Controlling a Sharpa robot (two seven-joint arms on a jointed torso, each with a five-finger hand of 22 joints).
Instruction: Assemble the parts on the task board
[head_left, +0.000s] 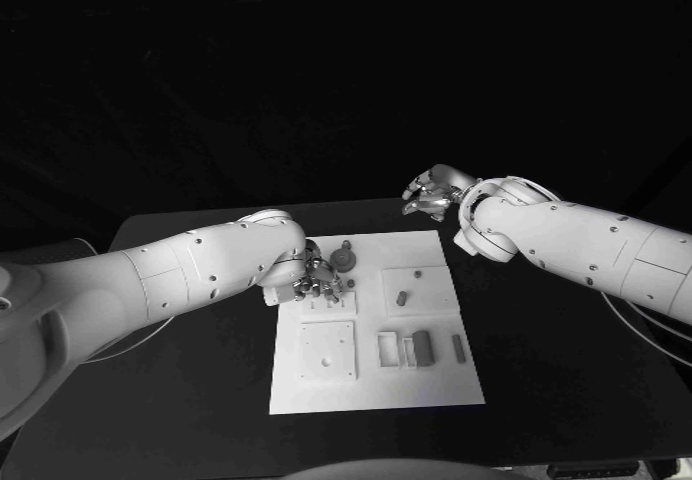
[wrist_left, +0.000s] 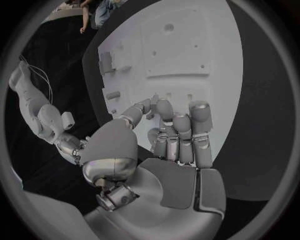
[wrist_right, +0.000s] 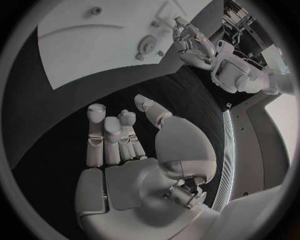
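A black tabletop (head_left: 173, 400) carries the white task board (head_left: 378, 390) at its middle, with dark surroundings behind. Small grey parts (head_left: 402, 296) lie and stand on the board, among them a round one (head_left: 343, 258) near its far edge. The left hand (head_left: 313, 283) hangs low over the board's far left corner, fingers (wrist_left: 180, 137) curled downward together; whether they pinch anything I cannot tell. The right hand (head_left: 436, 192) hovers off the board beyond its far right corner, fingers (wrist_right: 111, 135) loosely apart, holding nothing.
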